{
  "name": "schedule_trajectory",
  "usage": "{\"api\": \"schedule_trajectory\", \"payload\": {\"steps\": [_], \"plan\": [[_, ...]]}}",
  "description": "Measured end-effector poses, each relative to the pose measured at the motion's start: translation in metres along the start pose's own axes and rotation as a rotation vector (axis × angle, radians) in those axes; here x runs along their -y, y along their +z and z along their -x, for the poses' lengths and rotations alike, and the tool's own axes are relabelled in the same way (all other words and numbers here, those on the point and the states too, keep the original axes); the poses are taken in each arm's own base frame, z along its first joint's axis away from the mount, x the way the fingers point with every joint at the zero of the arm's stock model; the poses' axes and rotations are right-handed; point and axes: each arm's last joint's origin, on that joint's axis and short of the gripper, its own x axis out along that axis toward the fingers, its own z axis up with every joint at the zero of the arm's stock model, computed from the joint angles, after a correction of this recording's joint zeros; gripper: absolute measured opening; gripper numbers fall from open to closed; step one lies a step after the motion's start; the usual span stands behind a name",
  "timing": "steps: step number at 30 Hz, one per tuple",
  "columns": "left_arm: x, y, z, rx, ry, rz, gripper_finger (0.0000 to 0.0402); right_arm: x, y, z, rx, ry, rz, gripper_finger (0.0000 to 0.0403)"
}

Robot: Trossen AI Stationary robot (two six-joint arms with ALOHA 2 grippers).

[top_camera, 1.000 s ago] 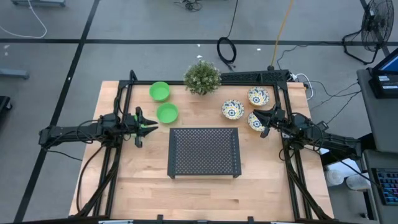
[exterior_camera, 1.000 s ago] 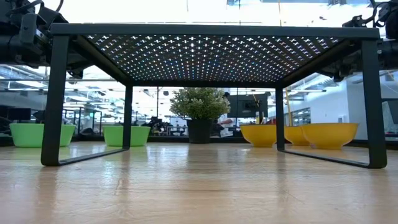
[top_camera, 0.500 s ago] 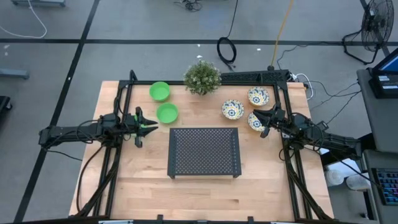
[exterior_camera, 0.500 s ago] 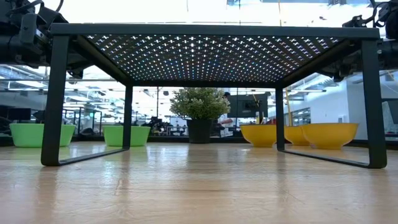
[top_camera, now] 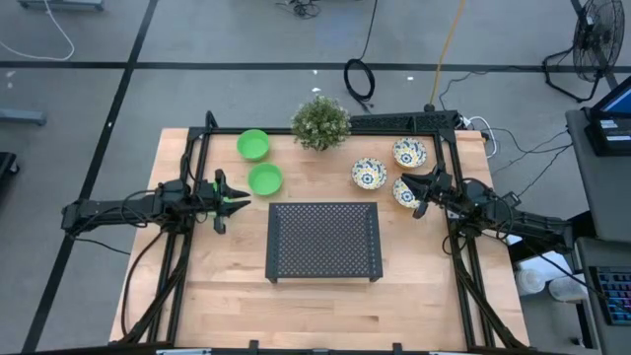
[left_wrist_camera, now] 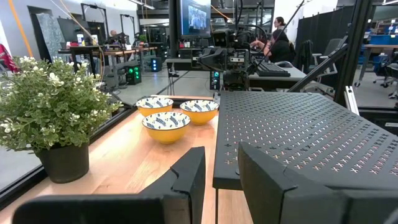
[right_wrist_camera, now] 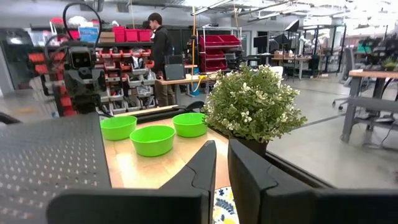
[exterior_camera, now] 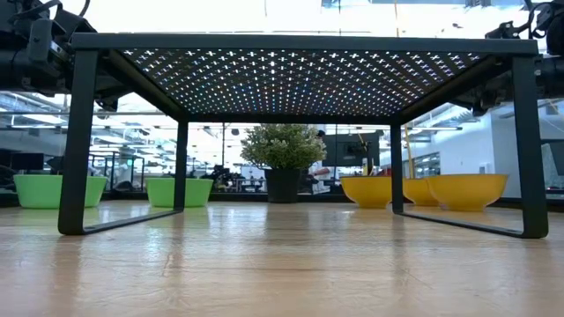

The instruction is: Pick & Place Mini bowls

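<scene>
Two green mini bowls (top_camera: 253, 145) (top_camera: 265, 179) stand on the table at far left. A third green one (right_wrist_camera: 119, 127) sits below my left gripper (top_camera: 221, 200), so the high view shows only its green edge (top_camera: 235, 200). Three floral mini bowls (top_camera: 369, 174) (top_camera: 409, 152) (top_camera: 404, 193) stand at far right, the last partly under my right gripper (top_camera: 418, 195). Both grippers hover level above the table and point toward the middle. The left (left_wrist_camera: 221, 168) is open and empty. The right (right_wrist_camera: 222, 155) shows a narrow empty gap.
A black perforated rack (top_camera: 324, 241) stands on four legs in the table's middle, between the two arms. A potted plant (top_camera: 320, 122) stands at the far edge between the bowl groups. People work at desks in the room beyond.
</scene>
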Motion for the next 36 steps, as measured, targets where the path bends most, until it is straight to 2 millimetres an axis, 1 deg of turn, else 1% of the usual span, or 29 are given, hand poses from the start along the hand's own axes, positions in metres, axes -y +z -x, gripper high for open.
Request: {"api": "schedule_trajectory", "payload": {"steps": [6, 12, 18, 21, 24, 27, 36], "plan": [[0.0, 0.0, 0.0, 0.0, 0.0, 0.0, 0.0099, 0.0, 0.001, 0.0, 0.011, 0.0, -0.128, 0.0032], [0.0, 0.0, 0.0, -0.001, 0.0, 0.0, 0.0099, 0.0, 0.009, 0.0, 0.095, 0.017, -0.243, 0.0032], [0.0, 0.0, 0.0, 0.0, 0.0, 0.0, 0.0099, 0.0, 0.015, 0.001, 0.157, 0.025, -0.256, 0.0032], [0.0, 0.0, 0.0, 0.0, 0.0, 0.0, 0.0099, 0.0, 0.019, 0.002, 0.196, 0.019, -0.227, 0.0032], [0.0, 0.0, 0.0, 0.0, 0.001, 0.0, 0.0099, 0.001, 0.024, 0.003, 0.248, -0.019, -0.232, 0.0032], [0.0, 0.0, 0.0, 0.0, 0.0, 0.0, 0.0099, 0.003, 0.027, 0.004, 0.293, -0.094, -0.254, 0.0032], [0.0, 0.0, 0.0, -0.001, 0.001, 0.0, 0.0099, 0.01, 0.024, 0.005, 0.284, -0.349, -0.273, 0.0031]]}}
